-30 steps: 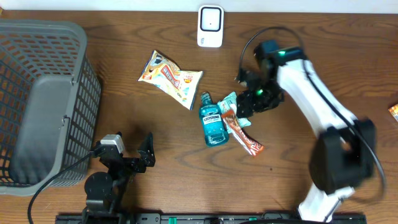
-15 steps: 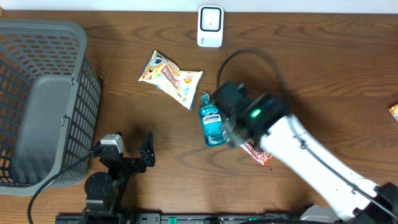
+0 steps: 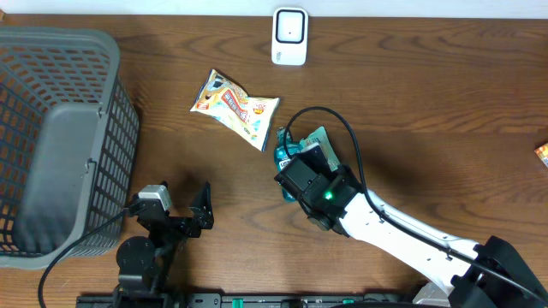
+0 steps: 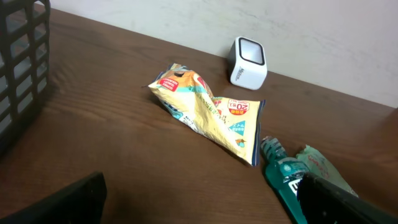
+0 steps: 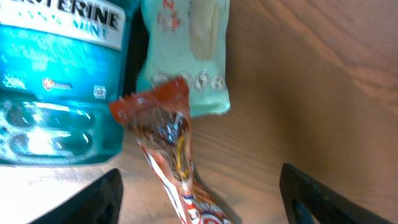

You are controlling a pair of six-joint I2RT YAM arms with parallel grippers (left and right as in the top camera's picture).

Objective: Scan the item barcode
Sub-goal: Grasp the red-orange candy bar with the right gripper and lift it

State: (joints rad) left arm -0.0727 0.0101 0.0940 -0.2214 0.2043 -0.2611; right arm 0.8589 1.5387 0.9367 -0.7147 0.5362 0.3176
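Step in hand: picking the item, as I read it. Nothing is lifted and nothing is presented to the scanner yet.

- Far left: wire basket (image 3: pixel 26 51), not involved.
- Left pincer (image 3: pixel 177 210) parked low near the basket, fingers spread wide, holding nothing.
- Crumpled snack bag (image 3: pixel 235 107) lies flat on the worktop (image 3: pixel 411 103), apart from the cluster.
- Scanner (image 3: pixel 289 36) stands at the far edge, window facing the arms, well apart from the cluster.
- Cluster at centre, from the right wrist view: Listerine bottle (image 5: pixel 56 81) on its side, mint-green packet (image 5: pixel 186 56) just beside it, and a red snack wrapper (image 5: pixel 165 143) with its crimped end touching or overlapping the packet's lower edge.
- Right pincer (image 5: pixel 199 196) hangs directly over the red wrapper. Its fingers are apart, one on each side, with no contact visible. I judge the wrapper to be the target item.

Next move calls for: descend and close across the wrapper's narrow body without catching the bottle or the packet. Then lift it and carry it to the scanner. I cannot see a barcode on this face, so the wrapper will likely need turning.
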